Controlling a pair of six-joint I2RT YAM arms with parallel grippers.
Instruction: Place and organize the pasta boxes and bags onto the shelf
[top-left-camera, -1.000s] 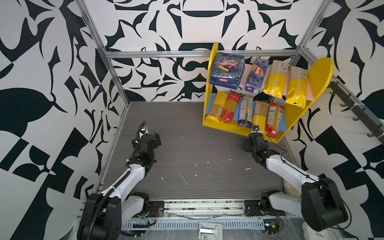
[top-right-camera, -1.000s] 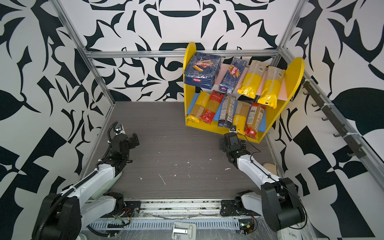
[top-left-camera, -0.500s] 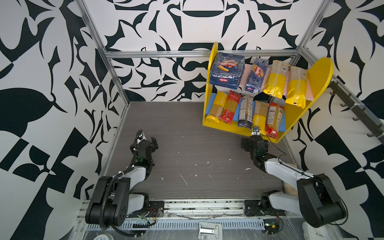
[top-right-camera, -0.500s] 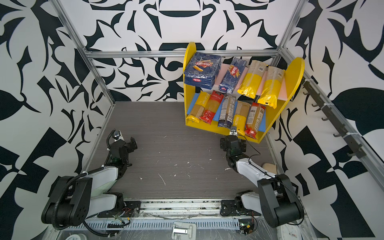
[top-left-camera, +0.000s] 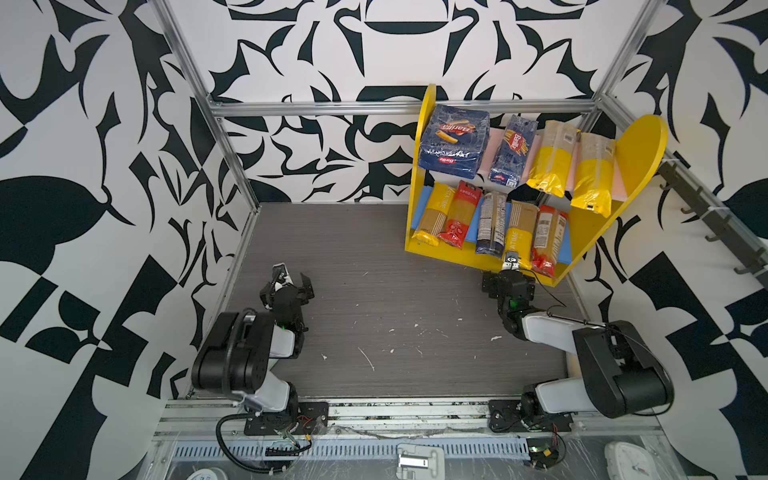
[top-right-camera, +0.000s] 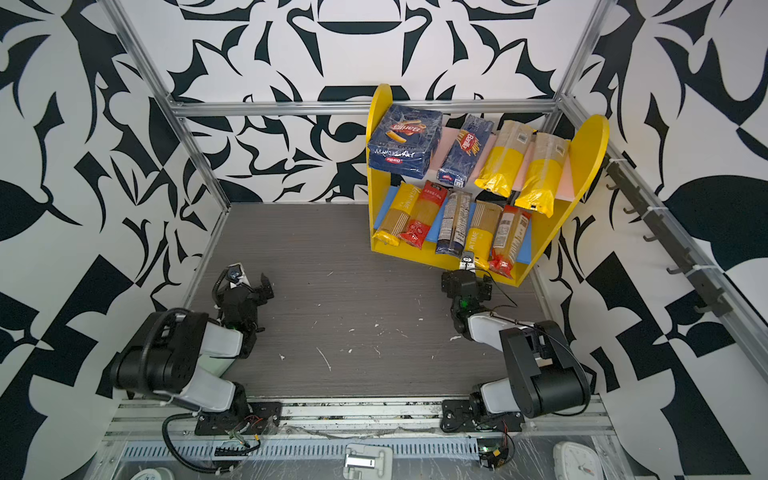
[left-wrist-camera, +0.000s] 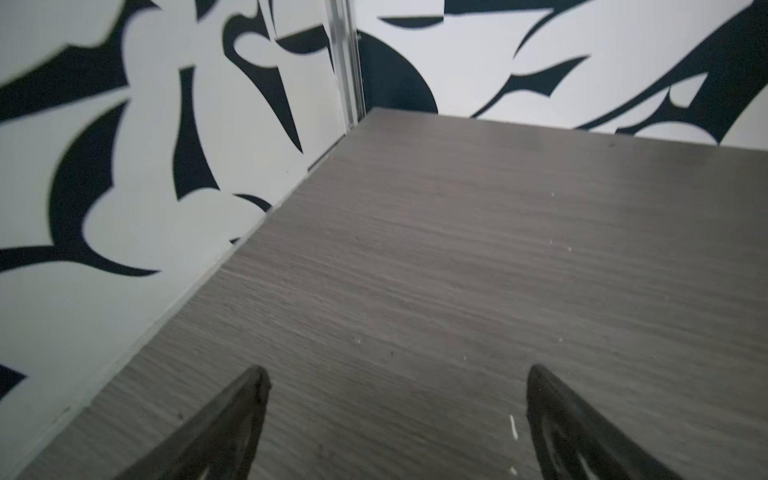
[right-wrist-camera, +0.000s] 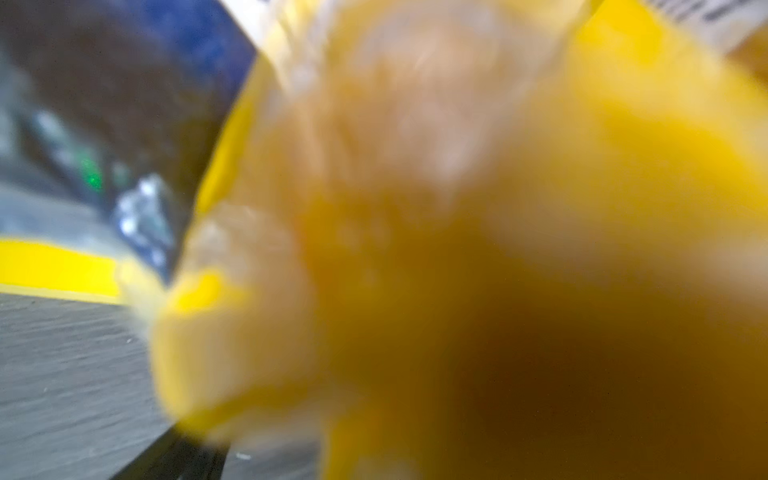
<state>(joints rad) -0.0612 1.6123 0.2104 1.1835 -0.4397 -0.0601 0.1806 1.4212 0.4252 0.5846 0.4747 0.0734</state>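
Shelf (top-left-camera: 640, 153) stands at the table's (top-left-camera: 374, 257) far right corner, a bit askew, & all the pasta is on it. On the pink top board (top-left-camera: 488, 154), left to right: wide rigatoni box (top-left-camera: 453, 141) against the left yellow panel, narrow spaghetti box (top-left-camera: 512, 151), then inner yellow bag (top-left-camera: 550, 162) & outer yellow bag (top-left-camera: 592, 174) side by side, yellow ends hanging past the board's front edge. On the blue lower board (top-left-camera: 420, 198), left to right: far-left yellow bag (top-left-camera: 436, 214), left red bag (top-left-camera: 461, 214), dark bag (top-left-camera: 490, 224), mid yellow bag (top-left-camera: 519, 232), right red bag (top-left-camera: 548, 239), all lengthwise w/ ends toward the front. R gripper (top-left-camera: 509, 277) sits low at the shelf's front edge, right before the mid yellow bag's end. In both top views its jaws are spread wide w/ nothing clamped. The R wrist view is mostly a blur of that yellow end (right-wrist-camera: 457, 208), dark bag (right-wrist-camera: 124, 124) beside it. L gripper (top-left-camera: 294, 279) is over by the left wall, well apart from the shelf, jaws wide & empty. Its wrist view shows only bare table (left-wrist-camera: 415, 249) btwn both fingers (left-wrist-camera: 249, 395). White specks (top-left-camera: 365, 357) dot mid-table.
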